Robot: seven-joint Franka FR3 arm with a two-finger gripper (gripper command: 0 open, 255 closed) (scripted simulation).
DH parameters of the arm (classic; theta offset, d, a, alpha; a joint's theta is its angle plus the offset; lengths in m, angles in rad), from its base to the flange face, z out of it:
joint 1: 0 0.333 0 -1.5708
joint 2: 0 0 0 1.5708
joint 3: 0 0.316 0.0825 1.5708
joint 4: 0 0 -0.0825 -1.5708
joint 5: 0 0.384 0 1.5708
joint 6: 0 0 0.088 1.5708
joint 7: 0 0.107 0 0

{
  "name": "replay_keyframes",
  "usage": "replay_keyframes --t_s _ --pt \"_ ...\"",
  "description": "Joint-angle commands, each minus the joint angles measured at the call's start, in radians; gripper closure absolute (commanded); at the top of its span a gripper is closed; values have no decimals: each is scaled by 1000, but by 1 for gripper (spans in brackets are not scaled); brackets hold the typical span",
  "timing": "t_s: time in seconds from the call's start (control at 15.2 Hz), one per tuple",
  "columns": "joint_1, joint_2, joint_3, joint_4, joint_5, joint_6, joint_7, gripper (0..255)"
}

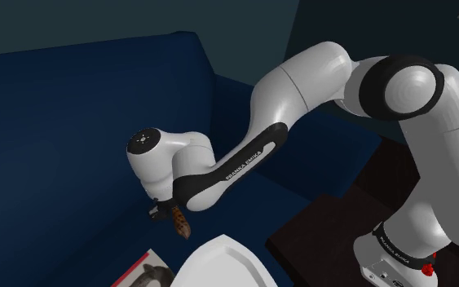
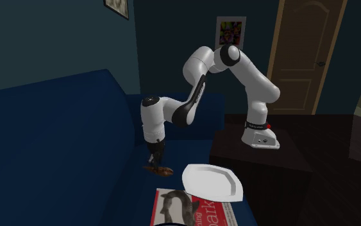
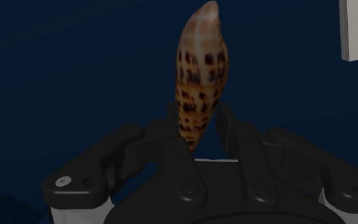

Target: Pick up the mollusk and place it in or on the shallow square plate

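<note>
The shell (image 3: 199, 70), long, pointed and spotted brown on cream, sits with its narrower end between the two black fingers of the claw (image 3: 199, 118). In the wrist view the fingers are drawn in close on either side and seem to press its flanks, so I judge the claw nearly closed, with the shell in its grip. Taking it by the end leaves most of its length sticking out past the fingertips, which makes it easy to see but gives only a short hold.

In the second exterior view the shell (image 2: 159, 170) lies low and nearly level just under the claw (image 2: 154, 153), right at the blue sofa (image 2: 57, 141) seat. I cannot tell whether it has left the cushion. The shoulder view shows it (image 1: 181, 225) slanting down from the claw (image 1: 161, 212), with the arm (image 1: 301, 90) bent over so the hand points downward at the seat.

The white plate (image 2: 214, 183) rests near the shell, toward the second exterior view's right, its rim partly over a magazine (image 2: 179, 208) lying on the nearer part of the seat. It is bare. With the plate that near, a short lift and sideways carry should do. The risk I see is the shell pivoting in so small a grip.
</note>
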Motion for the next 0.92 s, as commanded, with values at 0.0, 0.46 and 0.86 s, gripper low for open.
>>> replay_keyframes --t_s 0.0,0.46,0.86 --pt "0 0 0 0 0 0 0 255" --pt "0 0 0 0 0 0 0 255" --pt "-95 196 76 284 198 -202 -229 0"
